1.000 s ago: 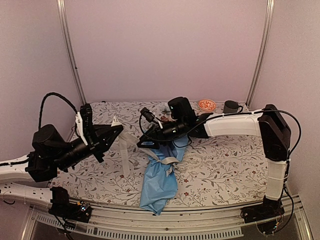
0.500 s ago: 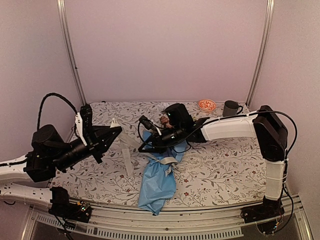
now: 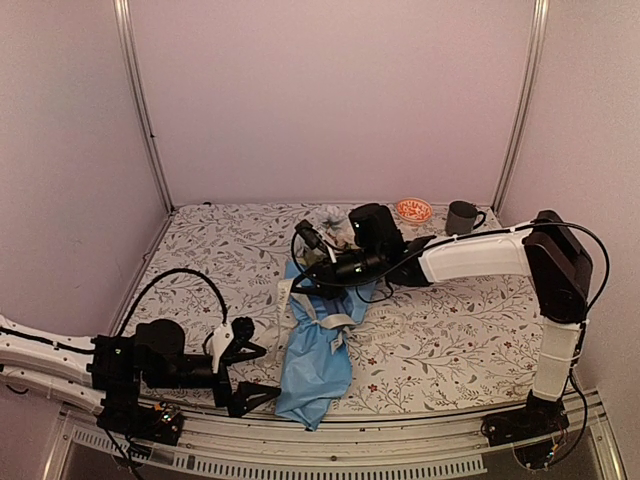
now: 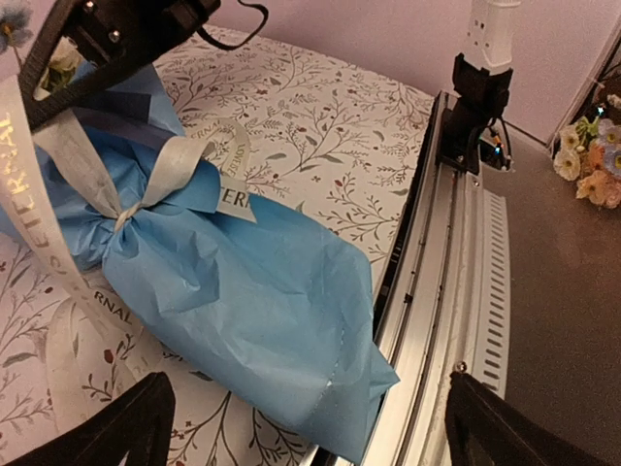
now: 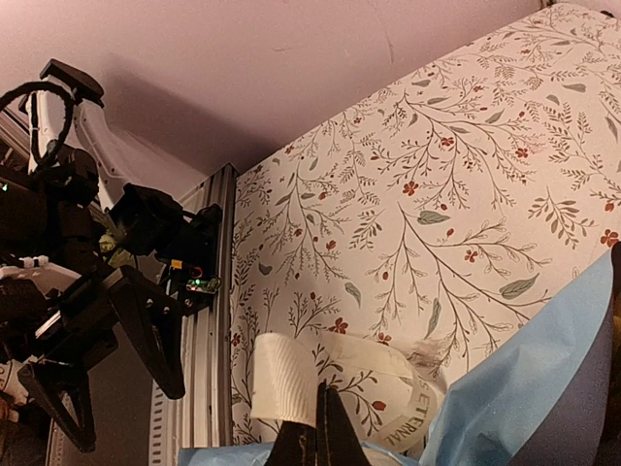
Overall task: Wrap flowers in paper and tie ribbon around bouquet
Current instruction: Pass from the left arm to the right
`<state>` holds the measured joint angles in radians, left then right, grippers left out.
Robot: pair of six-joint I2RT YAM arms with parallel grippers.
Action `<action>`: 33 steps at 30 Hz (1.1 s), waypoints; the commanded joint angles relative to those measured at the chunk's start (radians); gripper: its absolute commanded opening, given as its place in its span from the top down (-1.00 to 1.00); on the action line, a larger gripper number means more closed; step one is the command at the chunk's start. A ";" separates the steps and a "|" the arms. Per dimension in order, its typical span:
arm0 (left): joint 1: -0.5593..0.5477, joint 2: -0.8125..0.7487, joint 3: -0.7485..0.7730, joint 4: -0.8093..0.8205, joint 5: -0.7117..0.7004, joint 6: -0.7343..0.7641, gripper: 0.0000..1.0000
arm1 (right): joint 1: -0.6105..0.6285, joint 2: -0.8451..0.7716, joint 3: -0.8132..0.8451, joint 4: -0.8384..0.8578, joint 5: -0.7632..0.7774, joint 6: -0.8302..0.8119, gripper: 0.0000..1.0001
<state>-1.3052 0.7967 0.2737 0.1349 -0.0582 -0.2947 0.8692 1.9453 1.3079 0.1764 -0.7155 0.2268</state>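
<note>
At the near left corner of the counter [image 3: 450,320], the left gripper [image 3: 268,370] hovers well above the white leaf-printed cloth. Its jaws stand wide and hold nothing, and they point at the lower part of the bouquet [image 3: 315,350] just beside them.

The bouquet lies lengthwise near the middle of the counter. Its light blue paper [image 4: 272,291] forms a crumpled cone, and the narrow end pokes out past the near edge over the metal rail. The flowers [image 3: 330,218] show at the far end, pale blooms partly hidden behind the right arm.

A cream ribbon [image 3: 322,323] with gold lettering is cinched around the middle of the cone in a knot. One short tail lies on the paper. A longer strand runs along the left side of the cone and rises off the cloth.

The right gripper [image 5: 318,413] reaches in from the right above the upper half of the bouquet. Its jaws are pressed together on a loop of that ribbon.

Farther right, near the back edge, an orange bowl [image 3: 413,210] and a grey mug [image 3: 462,214] stand side by side, well apart from the bouquet.
</note>
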 commanded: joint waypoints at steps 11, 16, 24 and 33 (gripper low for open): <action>0.423 0.009 0.010 0.317 0.151 0.180 -0.02 | 0.000 -0.073 -0.067 0.104 -0.083 -0.010 1.00; 0.468 0.218 0.069 0.411 0.406 0.305 -0.45 | -0.001 -0.072 -0.068 0.104 -0.103 -0.016 1.00; 0.504 0.400 0.154 0.526 0.490 0.376 0.21 | -0.001 -0.073 -0.080 0.104 -0.120 -0.029 1.00; 0.540 0.463 0.212 0.433 0.478 0.430 0.23 | -0.001 -0.078 -0.084 0.104 -0.130 -0.038 1.00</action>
<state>-0.7841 1.2339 0.4450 0.6064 0.4095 0.0982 0.8692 1.9087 1.2343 0.2520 -0.8204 0.2039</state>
